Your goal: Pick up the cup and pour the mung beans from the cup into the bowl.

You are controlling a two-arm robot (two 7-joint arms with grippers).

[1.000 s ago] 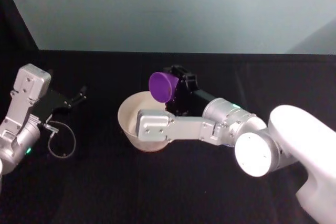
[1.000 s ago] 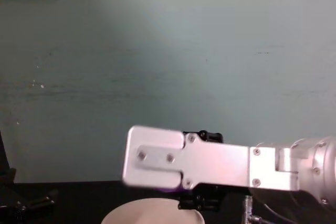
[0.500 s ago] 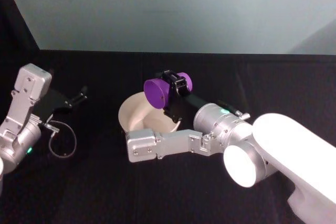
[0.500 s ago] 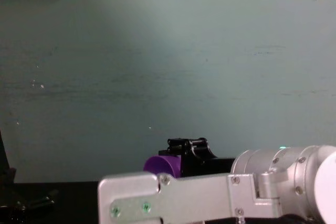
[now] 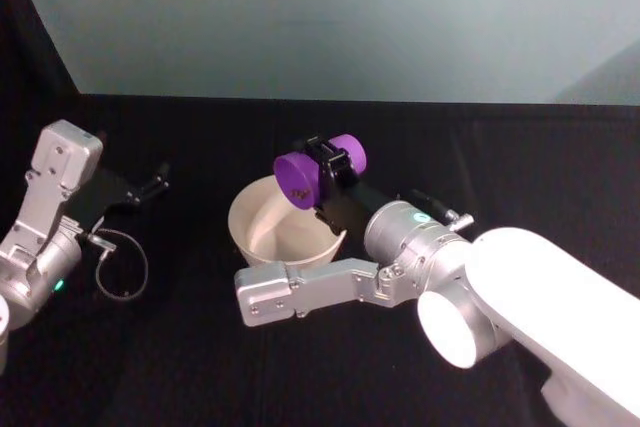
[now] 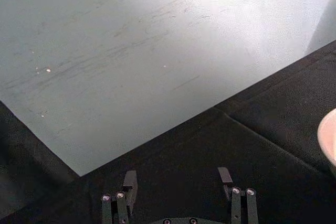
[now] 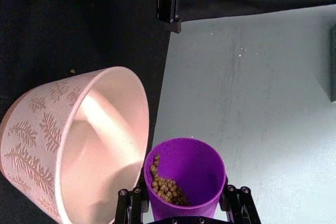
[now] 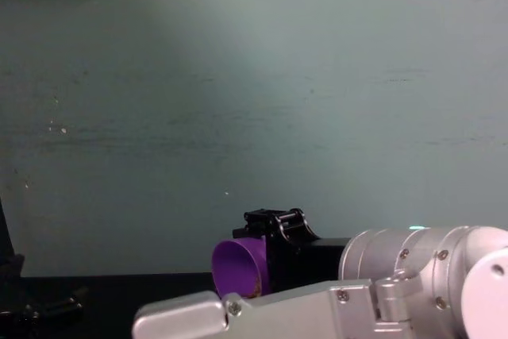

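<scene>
Right claw (image 5: 330,159) is pinching the purple cup (image 5: 298,177) at centre of the head view. Cup's tipped on its side, mouth twd the bowl (image 5: 238,232), above the bowl's upper-right rim. In the right wrist view, mung beans (image 7: 167,186) lie heaped inside the cup near its lip, w/ the bowl just beside it. Left claw (image 5: 153,185) sits spread at left-centre over the black tabletop (image 5: 200,367), well apart from the bowl.
</scene>
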